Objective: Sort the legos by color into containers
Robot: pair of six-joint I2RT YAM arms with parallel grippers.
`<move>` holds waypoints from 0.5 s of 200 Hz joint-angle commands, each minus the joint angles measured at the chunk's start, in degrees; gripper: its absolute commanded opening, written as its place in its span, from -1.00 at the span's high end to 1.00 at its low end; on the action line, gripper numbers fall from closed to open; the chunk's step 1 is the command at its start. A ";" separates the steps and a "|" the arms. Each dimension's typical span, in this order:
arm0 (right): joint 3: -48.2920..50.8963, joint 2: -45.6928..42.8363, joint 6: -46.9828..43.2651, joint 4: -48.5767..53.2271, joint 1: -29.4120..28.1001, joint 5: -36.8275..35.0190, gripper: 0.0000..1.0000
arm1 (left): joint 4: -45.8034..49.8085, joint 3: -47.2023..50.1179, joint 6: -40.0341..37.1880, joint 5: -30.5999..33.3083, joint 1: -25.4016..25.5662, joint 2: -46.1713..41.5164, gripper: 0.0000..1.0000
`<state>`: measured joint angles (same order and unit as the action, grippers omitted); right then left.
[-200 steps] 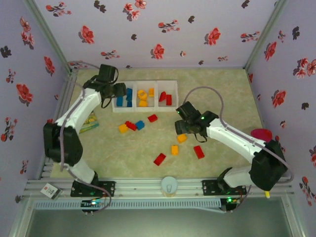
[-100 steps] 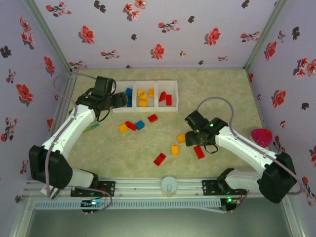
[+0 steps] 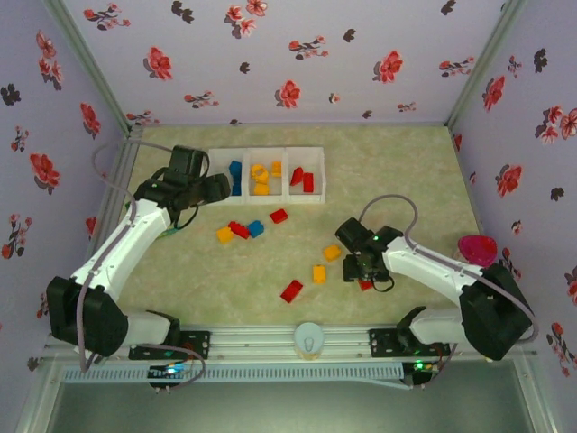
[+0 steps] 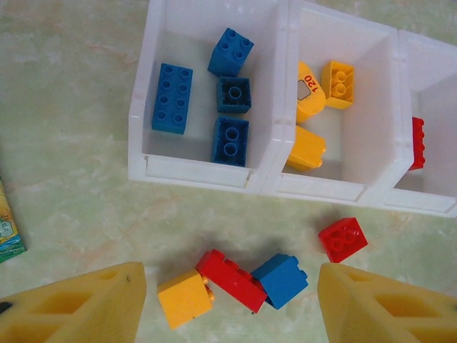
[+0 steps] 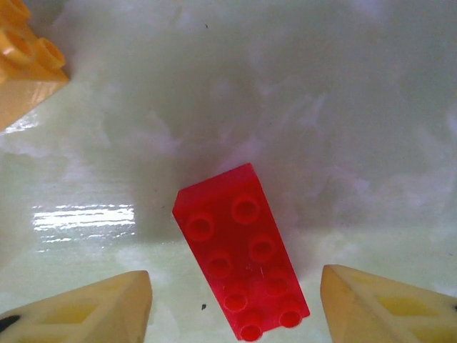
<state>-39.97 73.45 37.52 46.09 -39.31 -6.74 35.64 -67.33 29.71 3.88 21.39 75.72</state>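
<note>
The containers are three joined compartments of a white tray (image 3: 264,151) (image 4: 207,174): several blue legos (image 4: 171,98) on the left, yellow ones (image 4: 337,83) in the middle, red (image 4: 418,143) on the right. My left gripper (image 3: 216,188) (image 4: 232,307) hangs open just in front of the tray, above a loose yellow (image 4: 184,298), red (image 4: 230,279) and blue lego (image 4: 280,279). My right gripper (image 3: 362,271) (image 5: 235,307) is low and open, straddling a long red lego (image 5: 243,250) with a gap on each side.
More loose legos lie around: a small red one (image 3: 279,216), orange (image 3: 332,253), yellow (image 3: 318,273), red (image 3: 291,290). A green packet (image 4: 7,229) lies left under my left arm. A pink cup (image 3: 476,248) stands at the right. A white round object (image 3: 308,338) sits on the front rail.
My right gripper moved nearer and rightward, came down over the long red lego and narrowed its jaws. My left gripper drew back slightly from the tray.
</note>
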 commanded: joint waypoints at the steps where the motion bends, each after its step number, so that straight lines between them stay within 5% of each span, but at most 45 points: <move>1: 1.09 1.44 0.77 -2.06 1.01 -0.15 -0.22 | 1.25 0.28 0.73 0.77 0.28 -1.70 -0.30; 49: 2.09 2.80 0.25 -3.68 2.57 0.79 -0.16 | 2.24 -0.02 0.35 0.87 0.30 -1.89 -0.29; 100: 1.92 5.09 -0.71 -4.95 3.54 1.90 0.13 | 2.07 0.57 0.10 1.12 0.19 -1.98 -0.29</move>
<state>-38.50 77.08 37.43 41.71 -36.40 -5.52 36.77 -67.33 29.69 4.03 21.39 75.11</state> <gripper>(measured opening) 0.461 0.648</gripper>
